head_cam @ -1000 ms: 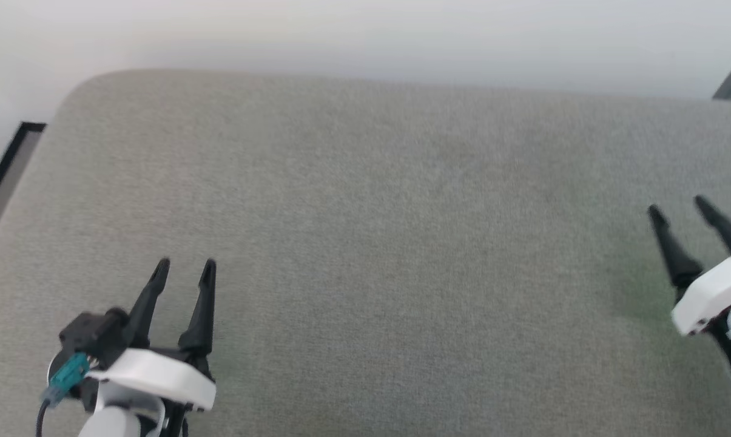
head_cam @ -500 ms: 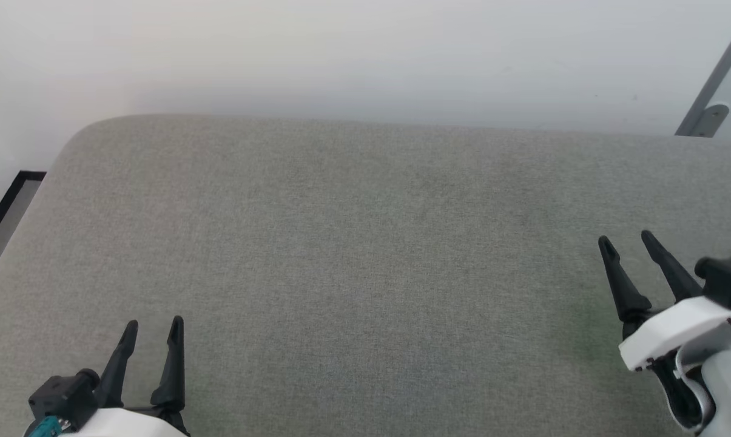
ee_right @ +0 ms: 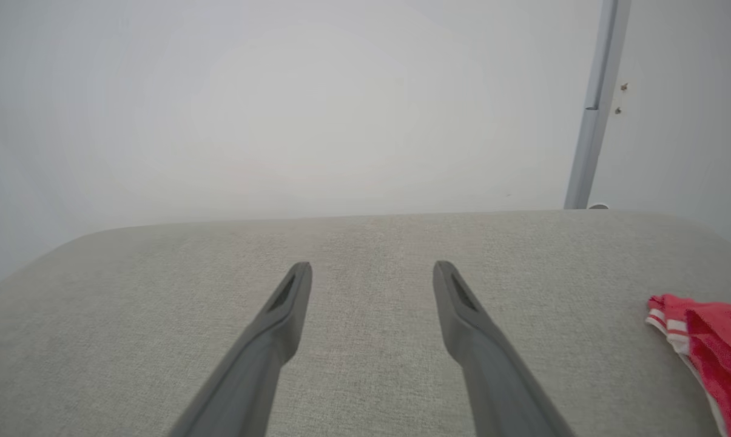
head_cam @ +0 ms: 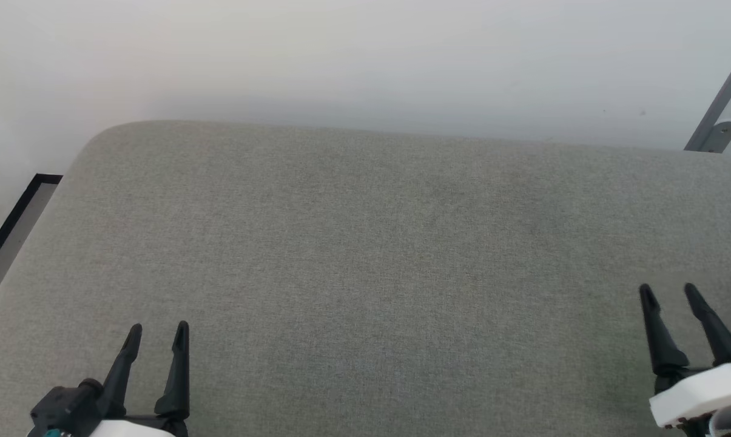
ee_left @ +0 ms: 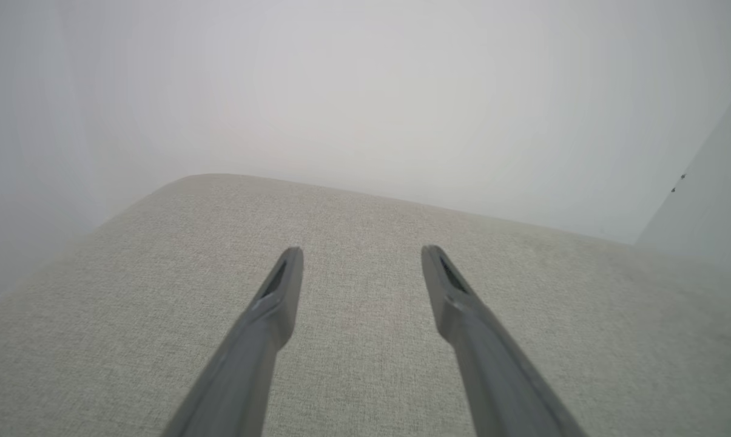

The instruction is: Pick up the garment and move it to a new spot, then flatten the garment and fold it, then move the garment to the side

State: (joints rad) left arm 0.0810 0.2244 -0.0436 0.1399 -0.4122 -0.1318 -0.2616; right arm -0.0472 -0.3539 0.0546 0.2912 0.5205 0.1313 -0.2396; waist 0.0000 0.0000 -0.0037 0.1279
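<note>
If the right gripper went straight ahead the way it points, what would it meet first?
Probably the wall behind, since the right gripper points almost level above the grey cushion. The red cloth lies off to the side.

Bright, even, diffuse light; shadows faint. Soft shade band on wall just above desk far edge. Head view crisp. Wrist views pale, hazy, low contrast, bowed at edges.

Black fingers, white housings
The left gripper and right gripper are fitted with long pointed fingers, slotted near the tips, backed by glossy white housings.
</note>
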